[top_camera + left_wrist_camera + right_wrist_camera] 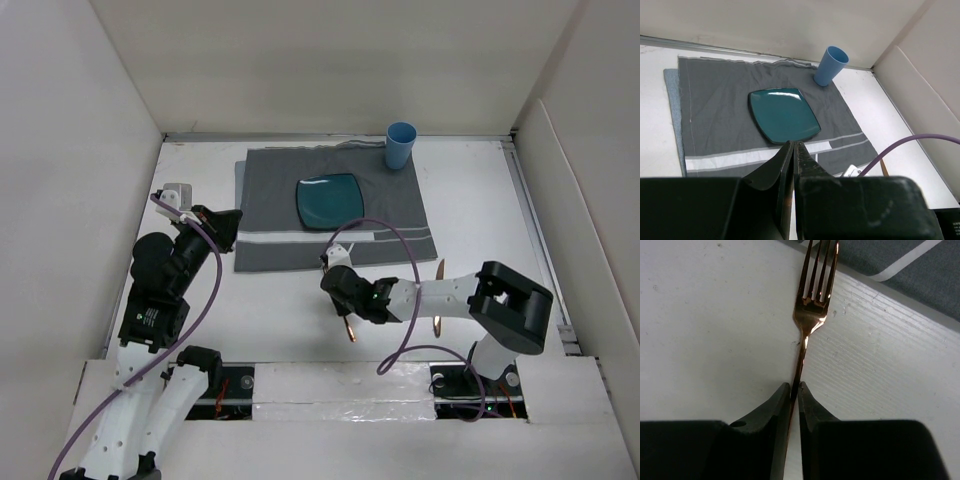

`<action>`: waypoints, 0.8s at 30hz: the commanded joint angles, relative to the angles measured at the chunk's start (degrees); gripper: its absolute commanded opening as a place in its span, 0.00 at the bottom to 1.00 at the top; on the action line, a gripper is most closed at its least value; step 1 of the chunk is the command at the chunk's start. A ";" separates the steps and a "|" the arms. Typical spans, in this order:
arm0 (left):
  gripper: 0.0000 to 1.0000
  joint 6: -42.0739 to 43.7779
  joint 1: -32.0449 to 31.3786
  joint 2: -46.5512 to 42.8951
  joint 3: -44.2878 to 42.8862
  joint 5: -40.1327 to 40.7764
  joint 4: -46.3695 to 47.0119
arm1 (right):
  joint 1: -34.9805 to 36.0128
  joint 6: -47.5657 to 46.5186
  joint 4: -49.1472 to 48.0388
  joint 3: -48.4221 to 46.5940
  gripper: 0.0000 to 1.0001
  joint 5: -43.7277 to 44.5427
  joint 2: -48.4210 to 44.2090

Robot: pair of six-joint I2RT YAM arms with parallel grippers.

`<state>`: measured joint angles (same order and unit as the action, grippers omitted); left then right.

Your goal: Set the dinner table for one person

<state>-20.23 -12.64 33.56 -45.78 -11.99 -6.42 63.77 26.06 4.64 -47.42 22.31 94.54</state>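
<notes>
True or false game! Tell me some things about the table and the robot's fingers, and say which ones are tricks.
1. The plate sits on the placemat. True.
2. The cup is red. False: it is blue.
3. The right fingers pinch a fork by its handle. True.
4. The left fingers hold a spoon. False: they are shut on nothing.
5. The cup stands on the plate. False: it stands at the placemat's far right corner, apart from the plate.
</notes>
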 commanded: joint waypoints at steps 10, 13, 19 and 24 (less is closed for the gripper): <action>0.01 -0.25 0.25 0.01 -2.12 -0.32 2.11 | 2.50 4.43 4.66 -7.68 0.00 2.56 -2.69; 0.01 -0.34 0.25 -0.69 -2.03 -0.40 2.46 | 3.21 4.08 4.76 -11.98 0.00 2.83 -3.31; 0.01 -0.69 0.25 -0.78 -1.95 -0.41 2.72 | 2.25 2.85 5.72 -26.74 0.00 4.42 4.14; 0.00 -0.69 0.25 -0.08 -1.86 -0.05 2.37 | -1.88 6.00 7.92 -42.99 0.00 4.59 15.92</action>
<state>-20.49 -12.64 33.52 -45.78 -11.86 -6.31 64.60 30.02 11.64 -83.42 24.67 105.12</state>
